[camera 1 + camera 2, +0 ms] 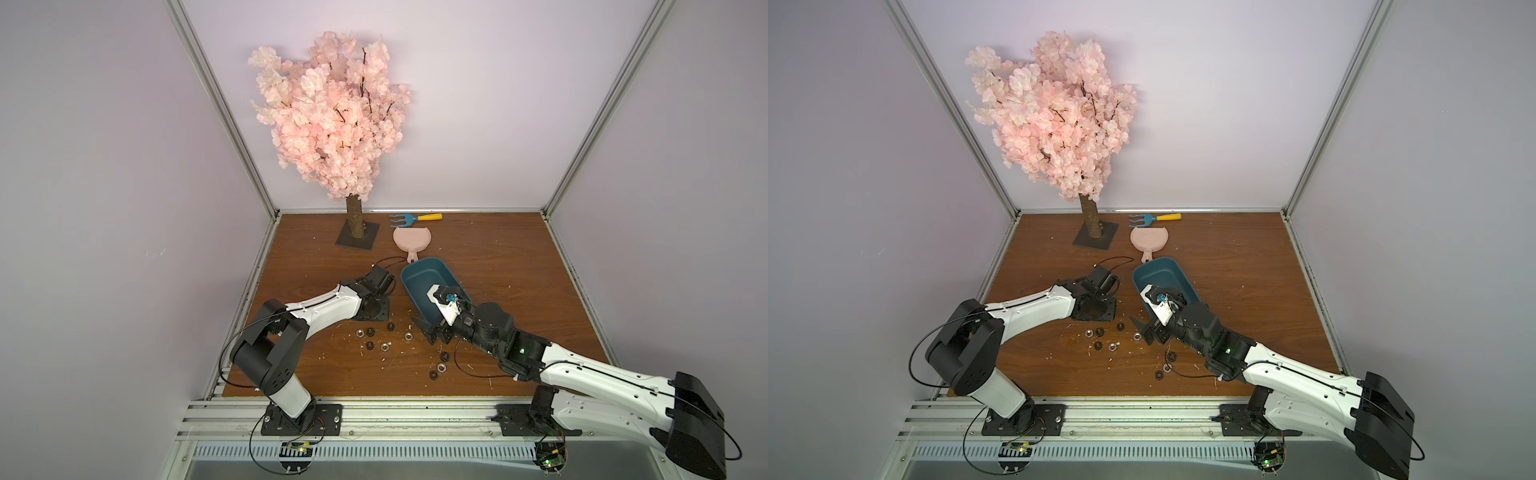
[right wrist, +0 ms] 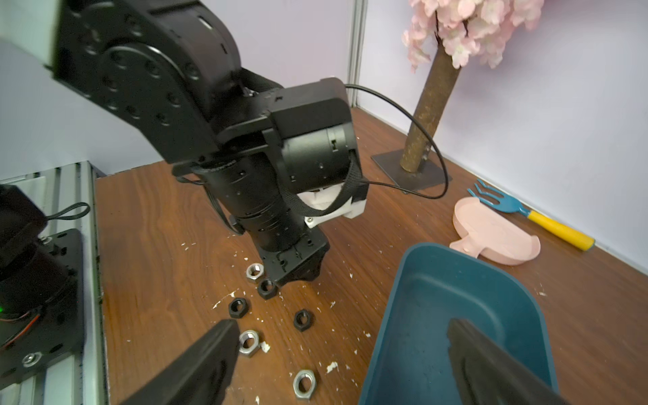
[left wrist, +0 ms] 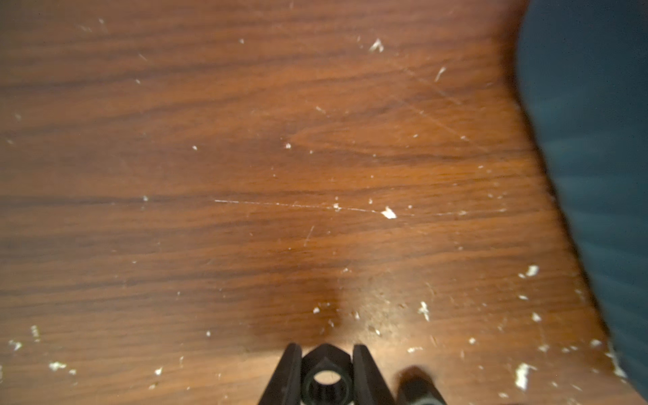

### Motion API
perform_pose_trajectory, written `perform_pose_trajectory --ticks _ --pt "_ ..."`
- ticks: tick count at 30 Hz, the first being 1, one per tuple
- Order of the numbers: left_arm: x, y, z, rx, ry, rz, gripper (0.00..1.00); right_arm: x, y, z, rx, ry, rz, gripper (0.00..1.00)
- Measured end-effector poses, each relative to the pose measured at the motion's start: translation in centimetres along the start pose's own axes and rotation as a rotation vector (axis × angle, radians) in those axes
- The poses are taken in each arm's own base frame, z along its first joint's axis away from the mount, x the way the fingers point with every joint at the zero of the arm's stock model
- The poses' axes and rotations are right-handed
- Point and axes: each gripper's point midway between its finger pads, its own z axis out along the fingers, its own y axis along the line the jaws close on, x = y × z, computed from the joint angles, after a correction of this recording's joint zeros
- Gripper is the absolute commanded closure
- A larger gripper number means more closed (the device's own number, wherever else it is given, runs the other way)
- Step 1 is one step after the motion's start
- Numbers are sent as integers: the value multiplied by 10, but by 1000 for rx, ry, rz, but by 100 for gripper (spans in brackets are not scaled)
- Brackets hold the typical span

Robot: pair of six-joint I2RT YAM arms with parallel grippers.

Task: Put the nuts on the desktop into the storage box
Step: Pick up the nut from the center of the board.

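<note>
In both top views, you see loose nuts (image 1: pixel 385 346) on the desktop (image 1: pixel 519 291) beside the right gripper (image 1: pixel 428 332), with the storage box (image 1: pixel 419 276) just beyond it. Left wrist view: your left gripper (image 3: pixel 326 352) is clamped on a black nut (image 3: pixel 326 377), and the box lies to one side. Right wrist view: the right gripper's jaws stand wide apart, and the box's wall shows between them.

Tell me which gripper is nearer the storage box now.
Right. The right gripper, open, straddles the near wall of the storage box, one finger over its inside. The left gripper, shut on a black nut, is down at the desktop beside the box, apart from it.
</note>
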Motion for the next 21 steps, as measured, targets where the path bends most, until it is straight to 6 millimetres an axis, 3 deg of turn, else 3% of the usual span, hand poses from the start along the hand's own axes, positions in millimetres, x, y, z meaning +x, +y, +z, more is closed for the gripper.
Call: perform_pose_trajectory --ticks 6,10,16,21 --pt "-15 -16 -23 81 -49 4 73 25 7 -2 -28 -25 -113 1" --pt "-24 -25 -39 131 -83 8 73 26 8 -3 -27 -46 -164 1" --pt "-37 -39 -58 202 -132 21 73 11 -8 -8 60 -90 -157 1" --pt "-62 -58 -78 271 -189 36 74 11 -35 -3 179 13 -28 1"
